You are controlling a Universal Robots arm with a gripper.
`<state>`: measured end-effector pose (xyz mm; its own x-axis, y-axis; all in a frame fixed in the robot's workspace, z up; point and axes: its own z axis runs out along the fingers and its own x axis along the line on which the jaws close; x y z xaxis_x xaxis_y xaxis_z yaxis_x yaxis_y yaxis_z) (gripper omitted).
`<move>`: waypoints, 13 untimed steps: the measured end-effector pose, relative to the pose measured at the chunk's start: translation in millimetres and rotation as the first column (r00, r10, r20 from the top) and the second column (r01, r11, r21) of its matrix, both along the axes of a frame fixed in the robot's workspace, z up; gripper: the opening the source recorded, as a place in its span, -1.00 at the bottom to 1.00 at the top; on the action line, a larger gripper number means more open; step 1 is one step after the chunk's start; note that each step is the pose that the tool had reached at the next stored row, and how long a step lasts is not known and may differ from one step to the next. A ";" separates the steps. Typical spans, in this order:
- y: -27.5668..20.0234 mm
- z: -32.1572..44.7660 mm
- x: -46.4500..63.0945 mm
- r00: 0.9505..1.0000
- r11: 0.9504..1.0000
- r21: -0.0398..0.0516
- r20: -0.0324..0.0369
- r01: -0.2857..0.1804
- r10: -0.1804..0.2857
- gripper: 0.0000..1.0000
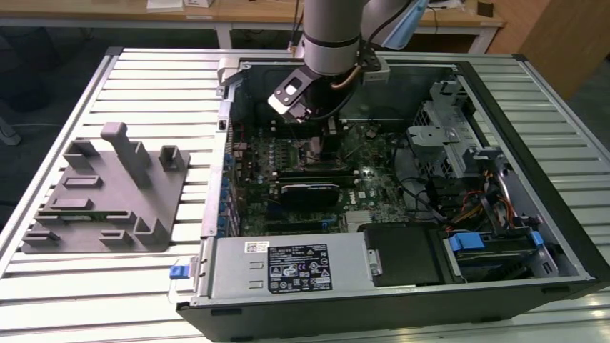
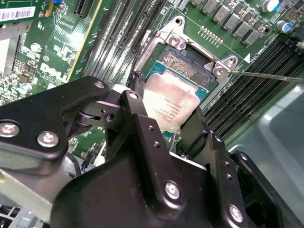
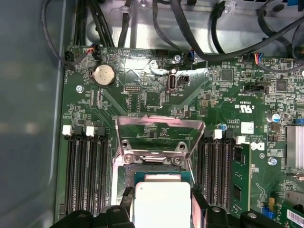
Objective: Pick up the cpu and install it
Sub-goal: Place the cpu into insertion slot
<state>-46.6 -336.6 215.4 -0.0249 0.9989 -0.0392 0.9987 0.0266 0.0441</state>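
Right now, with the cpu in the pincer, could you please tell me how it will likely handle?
The cpu looks like a flat metal-topped plate, so probably stiff and light. Its smooth silvery top and thin edges, clamped by the pincer, could slip if grip loosens. Above the open socket, it is likely fragile if dropped tilted.

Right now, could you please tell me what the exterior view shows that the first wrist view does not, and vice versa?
Exterior view: the grey fixture tray on the slatted table, the arm over the open computer case, and the labelled power supply. First wrist view: the cpu gripped between the jaws, near the raised socket plate, and a coin cell battery. Shared: the green motherboard.
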 end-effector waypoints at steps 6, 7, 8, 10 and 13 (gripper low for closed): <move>1.4 -3.4 -0.5 1.000 1.000 0.000 0.000 0.000 0.000 0.09; 1.5 -4.2 -0.5 1.000 1.000 0.000 0.000 0.000 0.000 0.09; 1.6 -5.0 -0.6 1.000 1.000 0.000 0.000 0.000 0.000 0.09; 1.6 -6.7 -0.6 1.000 1.000 0.000 0.000 0.000 0.000 0.09; 1.6 -9.2 -0.6 1.000 1.000 0.000 0.000 0.000 0.000 0.09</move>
